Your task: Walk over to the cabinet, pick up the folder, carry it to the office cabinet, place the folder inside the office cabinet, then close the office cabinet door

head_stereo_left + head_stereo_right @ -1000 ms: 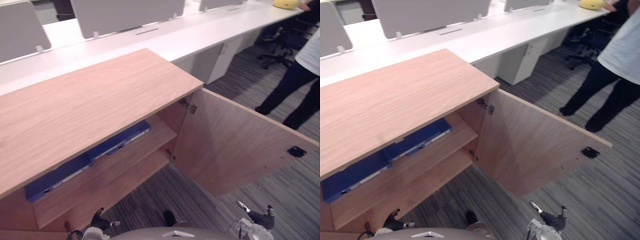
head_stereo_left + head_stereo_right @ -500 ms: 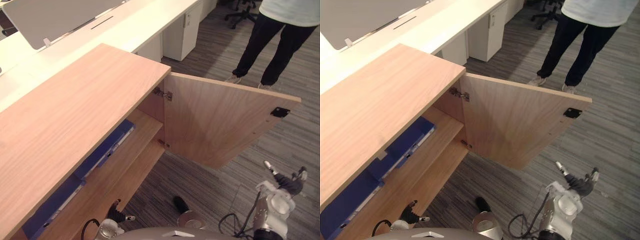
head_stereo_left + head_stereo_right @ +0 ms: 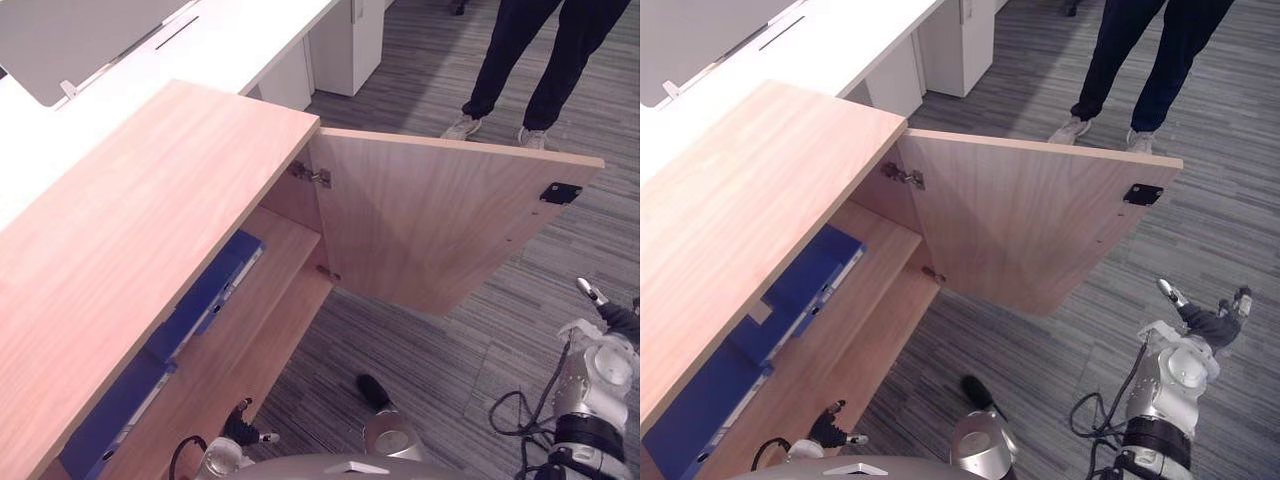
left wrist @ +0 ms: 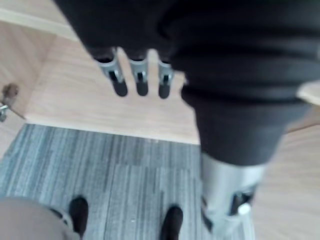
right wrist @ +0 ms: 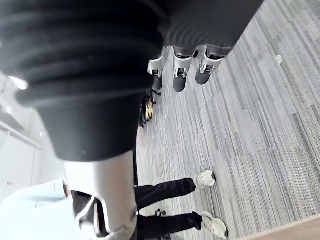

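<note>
while left hand (image 4: 140, 80) hangs low and right hand (image 5: 182, 75) is raised, blue folder (image 3: 208, 292) flat on shelf (image 3: 278, 285)

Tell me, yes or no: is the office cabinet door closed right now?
No, the cabinet door stands swung wide open on its hinges, leaving a blue folder on the shelf inside in plain sight.

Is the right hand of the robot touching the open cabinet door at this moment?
Apart. The right eye view shows bare carpet between the right hand and the cabinet door; the hand is open and holds nothing.
</note>
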